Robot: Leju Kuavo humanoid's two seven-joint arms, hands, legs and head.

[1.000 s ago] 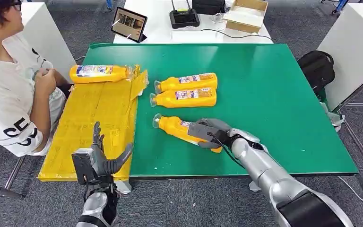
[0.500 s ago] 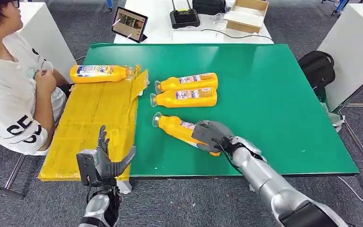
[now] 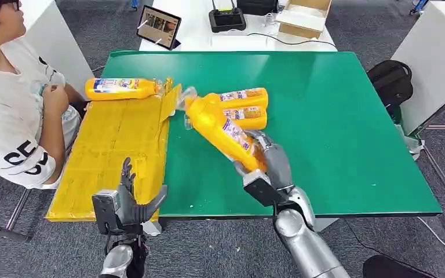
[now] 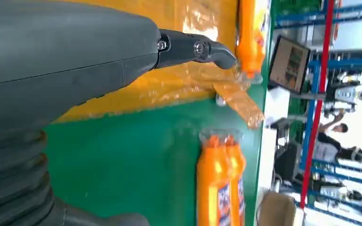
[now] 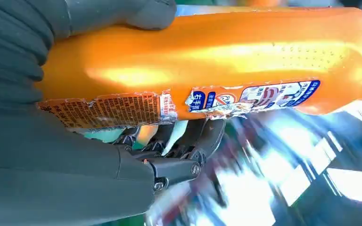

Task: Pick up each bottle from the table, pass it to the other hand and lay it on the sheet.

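Two bottles (image 3: 237, 108) lie on green table (image 3: 336, 116).

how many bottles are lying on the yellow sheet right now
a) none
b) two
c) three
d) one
d: one bottle lies at the far end of the yellow sheet; two others lie on the green table, and the right hand holds a fourth bottle up off it.
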